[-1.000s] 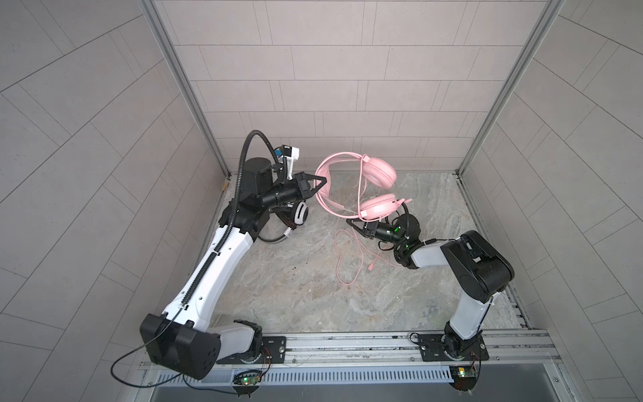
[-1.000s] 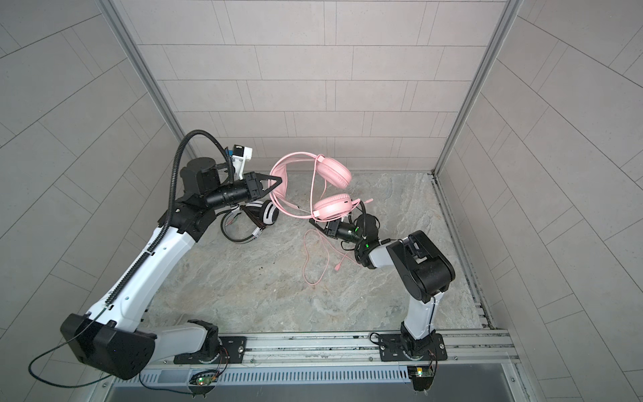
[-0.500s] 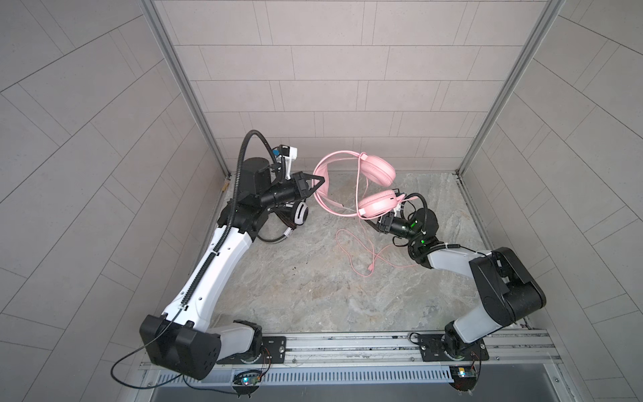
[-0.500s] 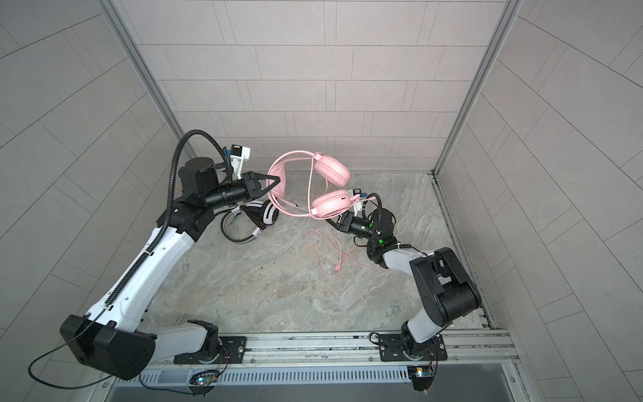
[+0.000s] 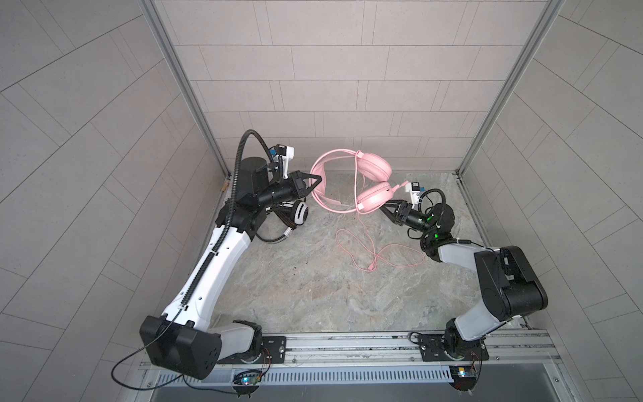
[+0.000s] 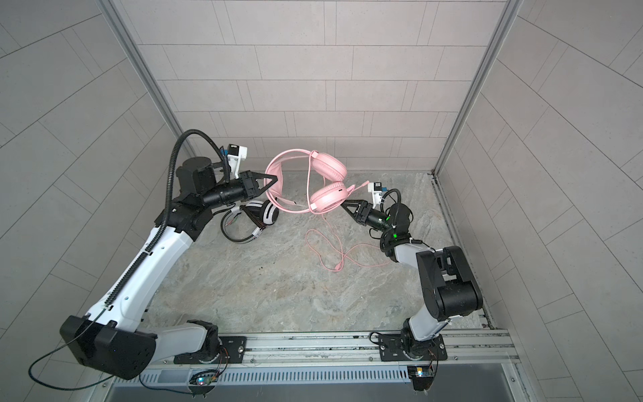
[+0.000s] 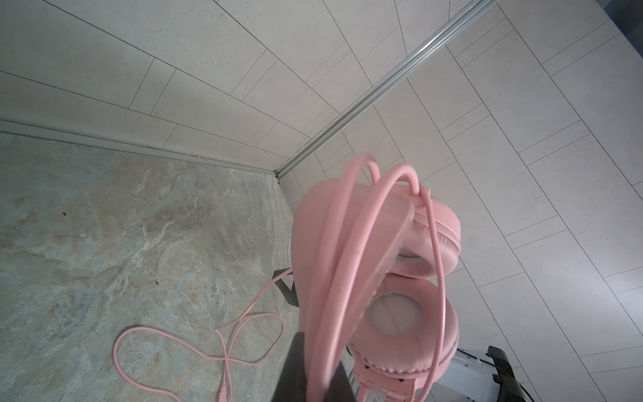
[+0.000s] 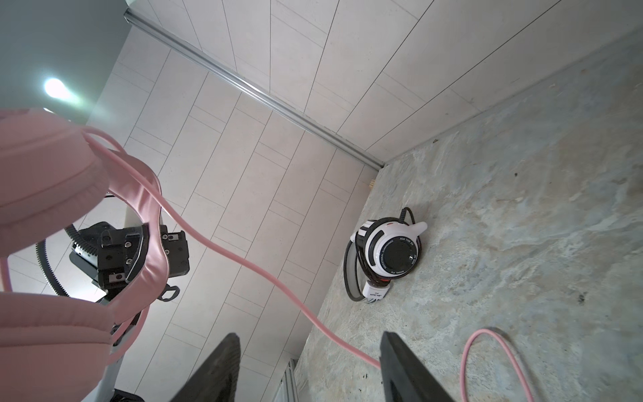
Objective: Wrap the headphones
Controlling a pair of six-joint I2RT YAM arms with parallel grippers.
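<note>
My left gripper (image 5: 318,181) (image 6: 275,179) (image 7: 318,369) is shut on the headband of the pink headphones (image 5: 374,168) (image 6: 328,167) (image 7: 410,327) and holds them above the floor. A strand of pink cable (image 7: 438,264) runs across both ear cups. The rest of the cable (image 5: 365,243) (image 6: 330,243) lies in loose loops on the floor. My right gripper (image 5: 386,207) (image 6: 344,205) (image 8: 309,335) is open just beside the lower ear cup, and the cable (image 8: 243,261) passes between its fingers. The white-and-black headphones (image 5: 298,212) (image 6: 268,214) (image 8: 389,250) lie on the floor under my left arm.
The marble floor (image 5: 313,285) is walled by tiled panels at the back and on both sides. A metal rail (image 5: 348,344) with the arm bases runs along the front. The left forearm (image 5: 222,250) crosses the left side of the floor.
My right arm has drawn back to the right and its jaws have opened wider. The loose cable loops have shifted to the right on the floor. My left gripper has not moved.
</note>
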